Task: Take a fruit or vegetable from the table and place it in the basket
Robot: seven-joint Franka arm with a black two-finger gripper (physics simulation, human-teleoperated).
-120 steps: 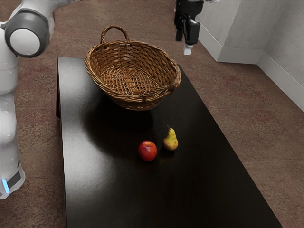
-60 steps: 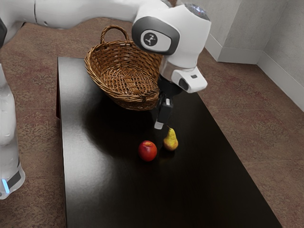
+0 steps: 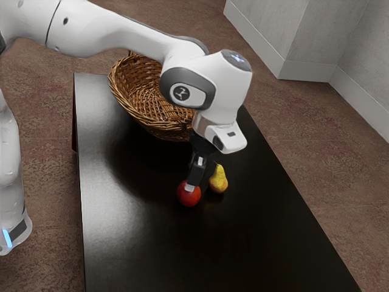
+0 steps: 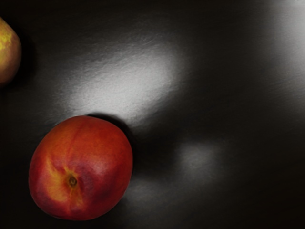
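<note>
Spreading around the long dark surface (image 3: 231, 243) was a brown floor (image 3: 328, 201). The white arm (image 3: 112, 30) stretched from the exterior view's upper left, sloped across part of the basket (image 3: 152, 125), then bent at its wrist (image 3: 225, 91) and aimed steeply downward, canted so that its lower end leaned slightly toward the exterior view's left. The wicker basket rested on the surface, its wide mouth facing upward and partly hidden by the arm. Below the wrist hung the black tool (image 3: 190, 187); whether it was spread or pressed together could not be told. Its tip overlapped the upper part of the red fruit (image 3: 189, 198) in the exterior view, though contact was unclear. The fruit lay on the surface, outside the basket, right by the tool's tip. Nearly round, it had no clear long axis, but its stem hollow (image 4: 72, 181) pointed up toward the wrist camera, set off from the middle of the visible face. Just beside the fruit, on the exterior view's right, was the yellow pear (image 3: 218, 180), its narrow stem end directed toward the exterior view's top, its long axis running roughly up that view
</note>
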